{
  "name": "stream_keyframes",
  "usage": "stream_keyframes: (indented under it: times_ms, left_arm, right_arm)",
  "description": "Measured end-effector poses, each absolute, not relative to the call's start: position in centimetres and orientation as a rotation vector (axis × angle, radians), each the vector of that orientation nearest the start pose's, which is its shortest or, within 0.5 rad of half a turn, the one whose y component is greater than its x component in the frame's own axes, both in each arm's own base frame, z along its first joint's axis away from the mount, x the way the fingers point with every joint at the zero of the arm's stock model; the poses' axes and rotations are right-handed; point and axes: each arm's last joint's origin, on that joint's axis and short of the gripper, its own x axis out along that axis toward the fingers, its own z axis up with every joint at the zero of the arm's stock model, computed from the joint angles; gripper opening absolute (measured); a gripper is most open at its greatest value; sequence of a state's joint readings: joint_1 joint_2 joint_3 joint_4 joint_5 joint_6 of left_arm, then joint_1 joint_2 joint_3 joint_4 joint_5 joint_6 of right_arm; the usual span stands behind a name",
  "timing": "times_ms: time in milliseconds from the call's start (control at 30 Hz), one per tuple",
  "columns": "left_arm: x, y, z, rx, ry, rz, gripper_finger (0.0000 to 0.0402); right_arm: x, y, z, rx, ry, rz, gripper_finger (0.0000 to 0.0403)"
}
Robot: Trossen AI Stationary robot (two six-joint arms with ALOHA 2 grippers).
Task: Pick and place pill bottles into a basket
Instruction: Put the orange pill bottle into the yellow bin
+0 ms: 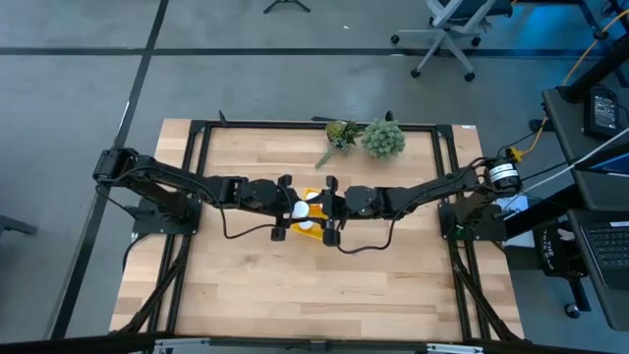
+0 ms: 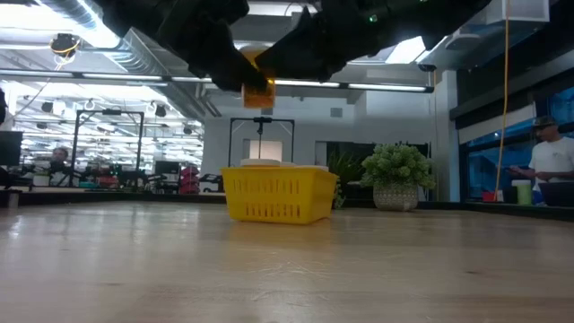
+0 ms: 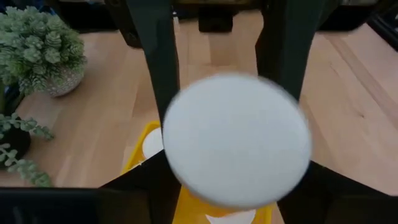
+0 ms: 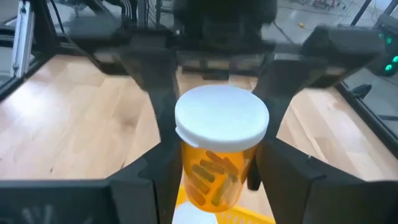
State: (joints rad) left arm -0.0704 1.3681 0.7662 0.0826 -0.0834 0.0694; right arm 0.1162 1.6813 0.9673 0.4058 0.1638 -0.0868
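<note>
The yellow basket (image 2: 278, 196) stands at the table's middle (image 1: 311, 229). White caps of bottles inside it show in the left wrist view (image 3: 152, 143) and above its rim (image 2: 262, 162). My left gripper (image 1: 291, 208) is part open around an orange pill bottle (image 4: 214, 168) with a white cap (image 3: 236, 140), held high above the basket (image 2: 258, 85). My right gripper (image 1: 319, 211) faces it from the table's right, closed, with its fingers on either side of the same bottle. My left gripper has the bottle between its two parted fingers (image 4: 160, 106), which slant down from above on either side of it. The cap faces its wrist and hides any contact there. The bottle is lifted clear, cap up, over the basket. My right gripper: I cannot tell whether its fingers touch the bottle.
Two green plants (image 1: 383, 138) (image 1: 339, 133) stand at the table's far edge, behind the basket (image 2: 396, 175). Bare wood lies toward the near edge and both sides. A black frame runs round the table. A person (image 2: 547, 152) stands in the room to the right.
</note>
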Motion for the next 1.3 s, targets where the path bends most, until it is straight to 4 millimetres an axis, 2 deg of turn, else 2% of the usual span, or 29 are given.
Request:
stream_keyframes:
  times_ms: [233,600,1000,1133,1300]
  left_arm:
    - [28.6,-1.9,22.5,0.100,0.514,-0.009,0.0244]
    - [28.4,-2.5,22.5,0.108,0.524,-0.013,0.0246]
    - [24.9,-2.1,25.3,0.128,0.555,0.015,0.0246]
    - [23.7,-1.9,25.9,0.159,0.568,0.008,0.0246]
    - [23.3,-1.9,26.3,0.156,0.545,0.010,0.0246]
  right_arm:
    - [36.3,3.8,22.0,-0.127,0.319,-0.037,0.0187]
    - [36.1,3.8,22.3,-0.131,0.321,-0.028,0.0187]
    - [35.6,3.6,23.4,-0.155,0.313,-0.039,0.0187]
    - [34.8,3.7,24.0,-0.159,0.351,-0.031,0.0187]
    - [33.8,4.0,25.0,-0.138,0.368,-0.019,0.0187]
